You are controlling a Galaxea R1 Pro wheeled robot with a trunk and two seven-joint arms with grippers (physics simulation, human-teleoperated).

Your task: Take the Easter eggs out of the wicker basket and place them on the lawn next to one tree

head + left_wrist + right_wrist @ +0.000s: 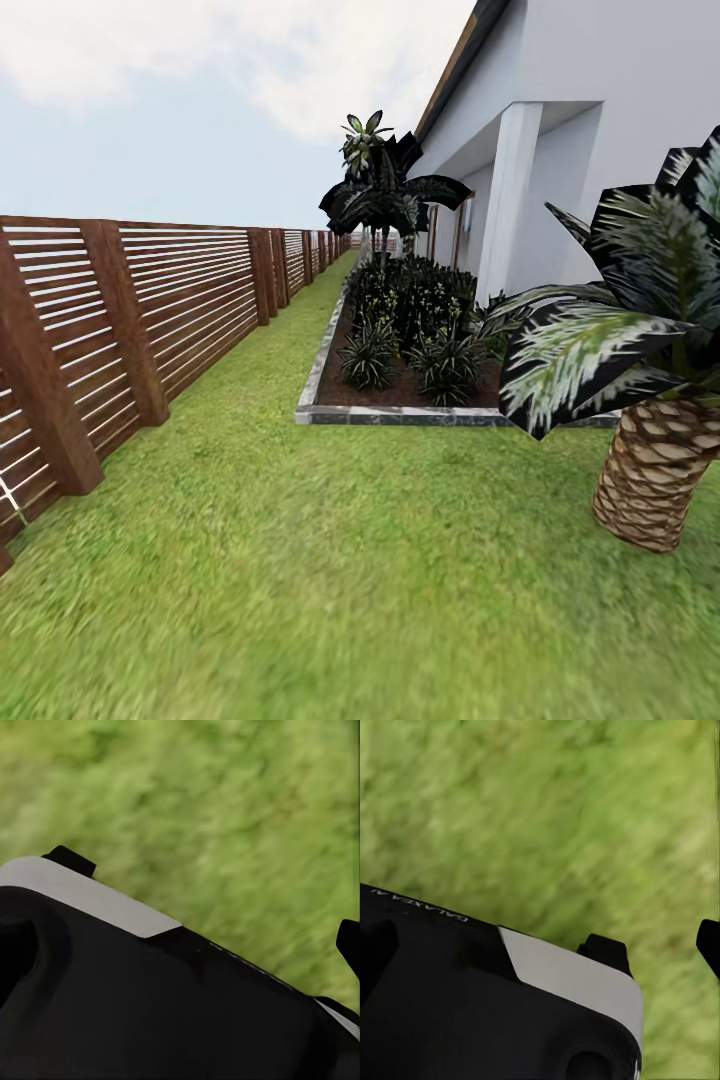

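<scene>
While over lawn [225, 810], left gripper [214, 896] fingertips apart, right gripper [660, 945] likewise

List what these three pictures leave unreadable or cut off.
- Palm: head view's right edge crops its fronds.
- Fence: far end too small to follow.
- Left hand: picture edges cut off both fingers.
- Right hand: picture edge cuts one finger.
- Lawn: blurred in both wrist views.

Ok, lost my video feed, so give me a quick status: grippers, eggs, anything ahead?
Both wrist cameras over lawn, both grippers open. No eggs or basket sighted. Palm close right, wooden fence left, planter bed ahead.
</scene>
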